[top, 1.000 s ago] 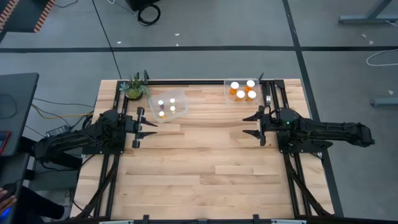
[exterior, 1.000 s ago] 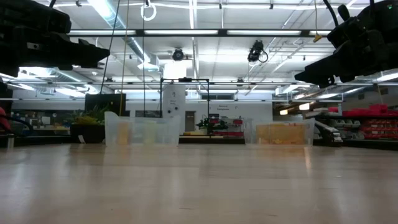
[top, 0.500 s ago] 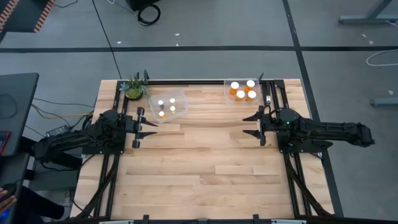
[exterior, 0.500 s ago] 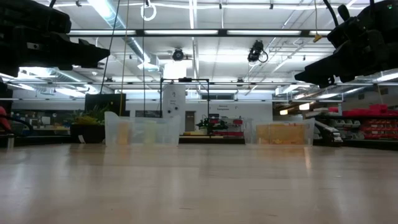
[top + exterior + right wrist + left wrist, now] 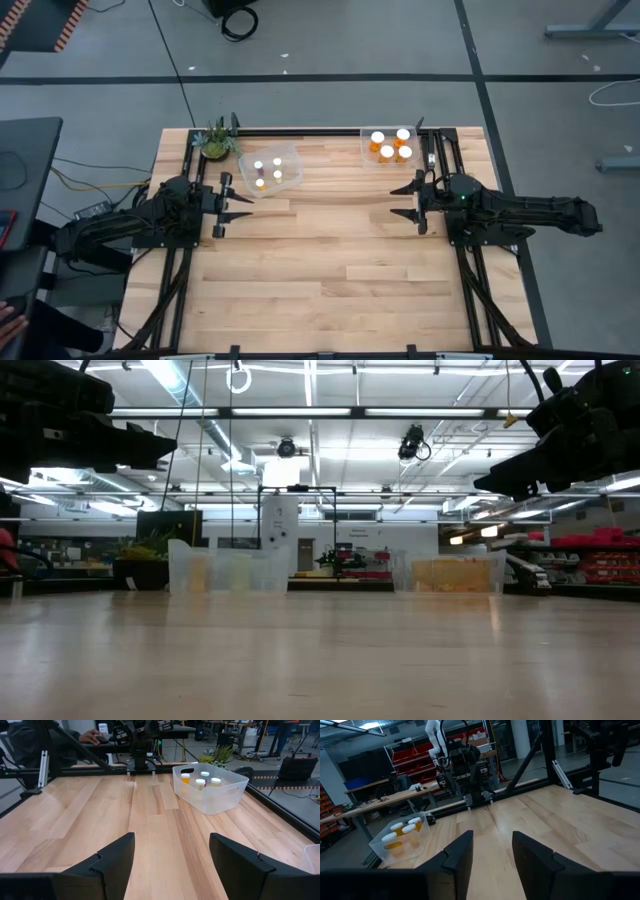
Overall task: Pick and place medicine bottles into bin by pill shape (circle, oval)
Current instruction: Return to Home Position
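- On the far side of the table [image 5: 330, 270], four narrower bottles [image 5: 278, 175] with white caps stand upright inside the left clear bin [image 5: 215, 802]. A small plant [image 5: 216, 142] sits near it at the table's far left corner.
- Four orange bottles [image 5: 387, 151], also white-capped and upright, stand close together in the right clear bin [image 5: 382, 849], by the far right edge.
- The left gripper [image 5: 250, 206] hangs above the wood at the left side, near the left bin but clear of it. Its fingers are parted and hold nothing.
- The right gripper [image 5: 392, 201] hangs above the wood at the right side, near the right bin. Its fingers are spread wide and are empty.
- Both grippers point toward the middle of the table, facing each other and well apart.
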Motion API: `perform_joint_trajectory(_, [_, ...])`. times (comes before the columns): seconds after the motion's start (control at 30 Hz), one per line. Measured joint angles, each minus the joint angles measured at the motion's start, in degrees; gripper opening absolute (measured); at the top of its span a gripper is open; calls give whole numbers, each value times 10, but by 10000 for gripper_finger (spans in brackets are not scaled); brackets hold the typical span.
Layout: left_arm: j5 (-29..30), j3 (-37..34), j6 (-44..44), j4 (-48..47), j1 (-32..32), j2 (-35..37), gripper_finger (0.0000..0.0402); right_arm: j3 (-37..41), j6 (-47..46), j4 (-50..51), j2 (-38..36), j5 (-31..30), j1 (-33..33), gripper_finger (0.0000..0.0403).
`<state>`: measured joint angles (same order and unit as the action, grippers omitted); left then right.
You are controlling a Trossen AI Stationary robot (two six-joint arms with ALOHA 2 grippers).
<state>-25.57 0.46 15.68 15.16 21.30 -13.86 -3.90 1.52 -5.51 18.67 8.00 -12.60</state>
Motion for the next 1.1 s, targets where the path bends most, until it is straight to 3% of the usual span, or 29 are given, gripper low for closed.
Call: perform_joint_trajectory(1.1, [0,0,0,0,0,0,145,0,0,0,0,0,0,264])
